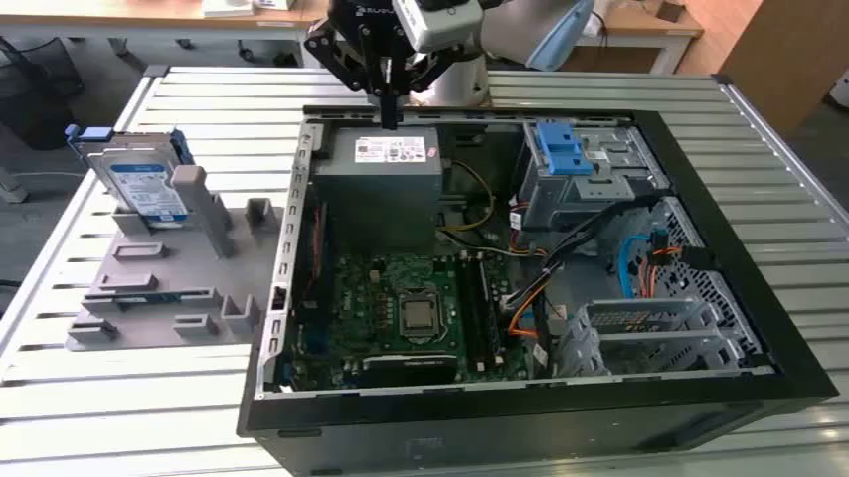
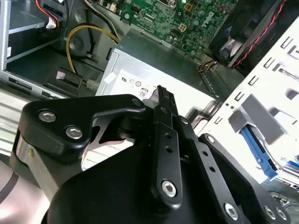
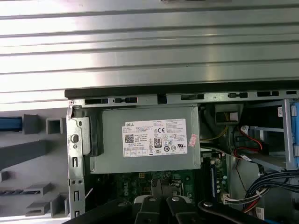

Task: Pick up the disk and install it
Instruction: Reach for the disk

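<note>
The disk (image 1: 143,184) stands on edge in a grey holder (image 1: 166,278), at the exterior view's left, outside the computer case. It is silver with a white-and-blue label and a blue carrier frame. My gripper (image 1: 389,111) hangs well away from it, over the far edge of the case, just above the grey power-supply box (image 1: 385,184). Its black fingers are shut together with nothing between them. In the second wrist view the fingertips (image 2: 162,93) point at the box's white sticker (image 2: 133,84). A blue edge of the disk (image 3: 9,123) shows in the first wrist view.
The open black computer case (image 1: 743,388) lies on a slatted metal table (image 1: 199,89). Inside are a green motherboard (image 1: 398,308), bundled cables (image 1: 584,248), and a grey drive cage with blue latches (image 1: 564,154) at the exterior view's right.
</note>
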Available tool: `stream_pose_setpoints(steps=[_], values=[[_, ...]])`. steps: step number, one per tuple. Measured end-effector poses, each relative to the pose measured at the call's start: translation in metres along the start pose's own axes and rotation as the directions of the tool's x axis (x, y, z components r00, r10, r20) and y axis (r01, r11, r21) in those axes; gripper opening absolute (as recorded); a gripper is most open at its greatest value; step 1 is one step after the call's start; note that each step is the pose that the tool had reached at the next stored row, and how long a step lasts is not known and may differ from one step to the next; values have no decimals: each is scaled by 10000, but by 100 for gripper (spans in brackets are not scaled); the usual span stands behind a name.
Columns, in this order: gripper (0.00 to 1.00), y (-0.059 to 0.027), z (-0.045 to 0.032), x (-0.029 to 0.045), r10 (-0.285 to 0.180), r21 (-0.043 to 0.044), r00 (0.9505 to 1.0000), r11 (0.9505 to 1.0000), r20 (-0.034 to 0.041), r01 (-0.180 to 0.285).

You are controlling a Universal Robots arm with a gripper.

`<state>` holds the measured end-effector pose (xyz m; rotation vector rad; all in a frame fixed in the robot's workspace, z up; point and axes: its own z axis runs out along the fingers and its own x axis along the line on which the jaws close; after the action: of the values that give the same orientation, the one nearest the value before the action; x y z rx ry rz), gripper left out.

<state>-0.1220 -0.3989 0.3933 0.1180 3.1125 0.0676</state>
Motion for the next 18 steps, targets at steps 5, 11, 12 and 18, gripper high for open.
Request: stream_pose_setpoints(steps=[5,11,12,18], values=[[11,0,0,0,-1,0,10000,10000,0,1],[11,-2,0,27,0,0,10000,10000,1,0],[11,-2,-1,31,0,0,10000,10000,0,0],[11,-4,-1,48,1,-1,10000,10000,1,-1]])
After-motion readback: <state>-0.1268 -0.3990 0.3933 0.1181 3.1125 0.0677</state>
